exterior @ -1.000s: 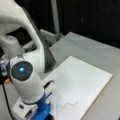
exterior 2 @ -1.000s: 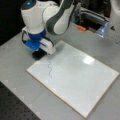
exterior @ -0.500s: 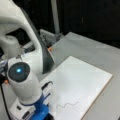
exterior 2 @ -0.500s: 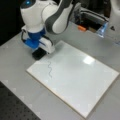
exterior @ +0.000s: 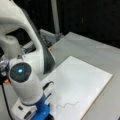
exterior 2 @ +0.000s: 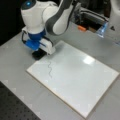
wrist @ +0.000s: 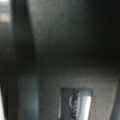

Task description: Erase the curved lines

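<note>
The curve lines are one thin dark-grey wavy pen stroke, a short squiggle with a couple of humps, sitting on the flat white rectangular board, near the board corner closest to the pincer. In a front view the same squiggle runs away from the pincer toward that view's right. It looks intact from end to end.

The board is smooth and a bit glossy, with a bright glare patch and a thin tan edge that looks like wood. It lies flat on the matte grey desk, which has a dull, even surface.

The pincer hangs off a bright blue plastic mount under the rounded white arm body, right at the board's corner. Below it is a black rectangular eraser block, and the near end of the squiggle starts just beside it. I can't tell whether the pincer's fingers are apart, together or clamped on that block, since they're buried behind the blue mount and the white bracket. In a front view the blue mount and the white housing show at the bottom edge, with the pincer tips cut off. The wrist view is mostly dark and grey, and nothing there shows the fingers.

A small orange thing sits on the desk well beyond the pincer.
</note>
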### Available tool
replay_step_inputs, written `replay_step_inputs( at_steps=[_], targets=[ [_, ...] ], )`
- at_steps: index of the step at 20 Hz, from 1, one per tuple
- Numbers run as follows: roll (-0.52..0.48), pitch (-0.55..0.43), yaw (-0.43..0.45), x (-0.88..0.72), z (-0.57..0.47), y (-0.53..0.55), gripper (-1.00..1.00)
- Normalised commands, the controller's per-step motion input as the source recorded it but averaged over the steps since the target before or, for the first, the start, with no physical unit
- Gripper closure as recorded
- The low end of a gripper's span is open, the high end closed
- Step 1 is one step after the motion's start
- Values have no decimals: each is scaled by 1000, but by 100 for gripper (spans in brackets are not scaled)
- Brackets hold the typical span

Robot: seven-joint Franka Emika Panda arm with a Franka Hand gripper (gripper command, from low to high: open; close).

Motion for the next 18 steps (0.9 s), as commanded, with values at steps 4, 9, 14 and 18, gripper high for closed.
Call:
replay_step_inputs(
  at_steps=[4, 9, 14, 18],
  targets=[
    [83, -223, -46, -142, -109, 9, 100],
    [78, -212, -35, -161, -97, -12, 100],
    [69, -202, -32, -181, -76, -28, 100],
    [71, -184, -25, -185, -40, -18, 100]
  ],
)
